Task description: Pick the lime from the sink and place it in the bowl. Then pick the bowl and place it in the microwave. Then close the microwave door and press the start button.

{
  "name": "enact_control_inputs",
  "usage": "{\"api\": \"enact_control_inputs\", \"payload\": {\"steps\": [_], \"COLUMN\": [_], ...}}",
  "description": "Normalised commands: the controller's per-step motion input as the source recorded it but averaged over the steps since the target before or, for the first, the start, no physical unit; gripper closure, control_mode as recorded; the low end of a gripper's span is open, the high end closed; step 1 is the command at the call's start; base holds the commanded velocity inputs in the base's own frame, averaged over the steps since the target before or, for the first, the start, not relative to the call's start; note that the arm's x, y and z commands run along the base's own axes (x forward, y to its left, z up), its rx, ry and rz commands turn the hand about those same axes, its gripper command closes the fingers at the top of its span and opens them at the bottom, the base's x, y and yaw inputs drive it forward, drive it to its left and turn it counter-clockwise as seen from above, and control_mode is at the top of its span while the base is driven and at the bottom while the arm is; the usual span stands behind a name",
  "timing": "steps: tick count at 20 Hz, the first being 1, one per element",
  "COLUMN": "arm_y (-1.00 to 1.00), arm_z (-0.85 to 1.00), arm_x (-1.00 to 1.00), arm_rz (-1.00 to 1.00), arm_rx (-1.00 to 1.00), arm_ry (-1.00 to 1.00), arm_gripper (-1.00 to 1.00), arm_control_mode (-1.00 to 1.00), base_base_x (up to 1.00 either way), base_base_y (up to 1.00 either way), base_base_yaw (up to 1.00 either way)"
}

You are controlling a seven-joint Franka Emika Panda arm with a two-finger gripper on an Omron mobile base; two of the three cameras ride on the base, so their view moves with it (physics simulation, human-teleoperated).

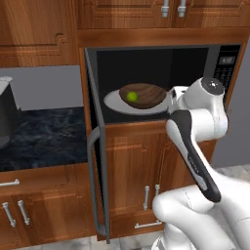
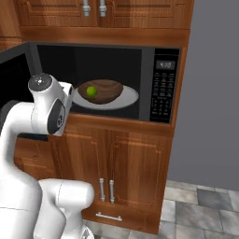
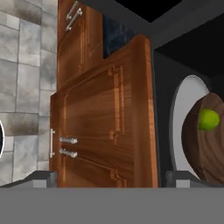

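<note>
Bowl (image 1: 142, 95) with lime (image 1: 132, 96) is sitting inside microwave (image 2: 161, 56); gripper (image 3: 109, 177) is standing apart, empty. Risk: arm is blocking door (image 1: 95, 146) closure.

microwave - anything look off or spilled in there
Nothing stands out. The bowl sits upright on the pale turntable plate inside the microwave, with the lime resting in it and nothing spilled. The microwave door stands wide open, as expected before closing.
</note>
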Motion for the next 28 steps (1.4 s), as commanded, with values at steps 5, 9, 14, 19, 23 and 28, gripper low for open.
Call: {"api": "enact_control_inputs", "payload": {"steps": [5, 9, 14, 19, 23, 28], "arm_y": [0.00, 0.01, 0.08, 0.15, 0.22, 0.17], "arm_z": [0.54, 0.71, 0.81, 0.76, 0.43, 0.39], "arm_x": [-1.00, -1.00, -1.00, -1.00, -1.00, -0.99], "arm_rz": [0.03, 0.10, 0.22, 0.21, 0.19, 0.24], "arm_rx": [0.02, 0.00, 0.00, 0.00, 0.05, 0.09], "arm_ry": [-0.01, -0.04, -0.19, -0.17, -0.02, 0.09], "arm_gripper": [-1.00, -1.00, -1.00, -1.00, -1.00, -1.00], "arm_control_mode": [-1.00, -1.00, -1.00, -1.00, -1.00, -1.00], "base_base_x": [0.00, 0.00, 0.00, 0.00, 0.00, 0.00], "base_base_y": [0.00, 0.00, 0.00, 0.00, 0.00, 0.00], "base_base_yaw": [0.00, 0.00, 0.00, 0.00, 0.00, 0.00]}}
